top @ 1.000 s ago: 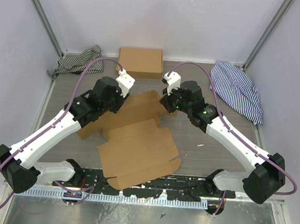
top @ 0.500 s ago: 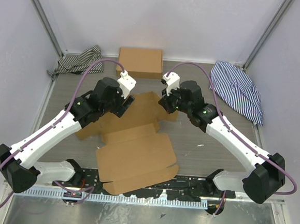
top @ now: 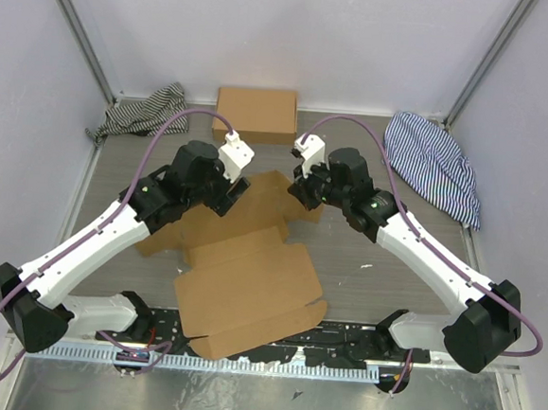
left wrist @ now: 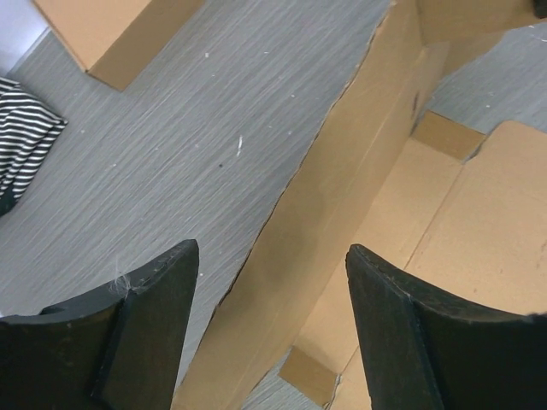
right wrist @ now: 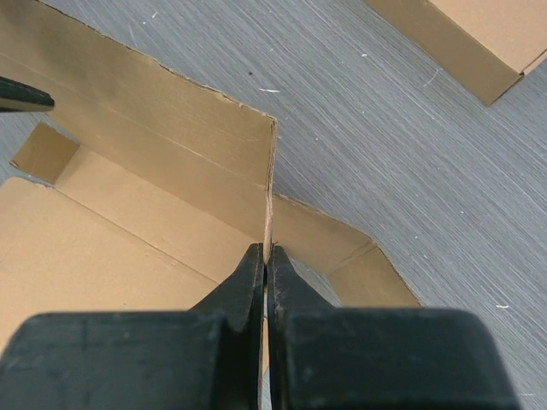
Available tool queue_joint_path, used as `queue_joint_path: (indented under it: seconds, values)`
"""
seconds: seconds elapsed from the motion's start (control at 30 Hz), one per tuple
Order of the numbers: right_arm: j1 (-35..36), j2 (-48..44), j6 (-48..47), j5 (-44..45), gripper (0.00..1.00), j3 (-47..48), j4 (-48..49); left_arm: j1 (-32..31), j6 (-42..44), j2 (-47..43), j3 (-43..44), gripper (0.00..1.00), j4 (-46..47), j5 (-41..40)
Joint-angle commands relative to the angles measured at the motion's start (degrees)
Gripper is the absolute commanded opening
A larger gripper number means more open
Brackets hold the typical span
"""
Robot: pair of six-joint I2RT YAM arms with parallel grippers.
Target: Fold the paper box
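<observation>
You are looking at a die-cut brown paper box (top: 249,274) lying mostly flat on the grey table (top: 393,262) between the two arms. Its large panels lie toward the arm bases and its far strip is lifted into a low, leaning wall. The right gripper (right wrist: 266,253) has its jaws pressed together on the thin upright edge of a cardboard tab at that wall's corner. The left gripper (left wrist: 269,254) hangs over the same wall farther along with its jaws spread wide, one finger on each side of the strip and neither visibly touching it. (The ready-made box (top: 255,114) at the far edge of the table is a separate item, well apart from this work.) This looks like the wall-raising step, early in the fold, since the lid and side flaps lie unfolded. Your next move likely calls for closing the left jaws on the strip to steady it upright, then turning the pinched tab inward along its crease.
</observation>
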Motion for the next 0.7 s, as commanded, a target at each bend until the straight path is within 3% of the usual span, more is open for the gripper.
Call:
queue_joint_path:
  seconds: [0.0,0.23,0.37,0.47,0.57,0.67]
  values:
    - [0.40,-2.34,-1.92,-3.91,0.01,1.40,-0.15,-0.16,1.14,0.97,-0.31,0.76,0.09,4.97]
    - [0.40,-2.53,-3.26,-4.37,0.01,1.74,-2.05,-0.11,0.83,2.73,-0.58,0.71,-0.72,5.43]
    - [0.38,-1.91,-2.83,-3.73,0.02,2.52,-2.85,-0.09,0.60,2.98,-0.40,0.56,-1.38,5.90]
    - [0.36,-1.55,-1.46,-1.06,0.14,3.65,-2.97,-0.16,0.30,2.62,-0.23,0.40,-1.91,4.78]
    - [0.40,-1.62,0.23,2.85,0.28,4.68,-2.91,-0.18,-0.21,1.84,-0.31,0.34,-2.20,3.62]
    - [0.31,-1.86,2.28,7.74,0.34,5.97,-2.67,-0.17,-0.87,1.33,-0.20,0.29,-2.88,2.61]
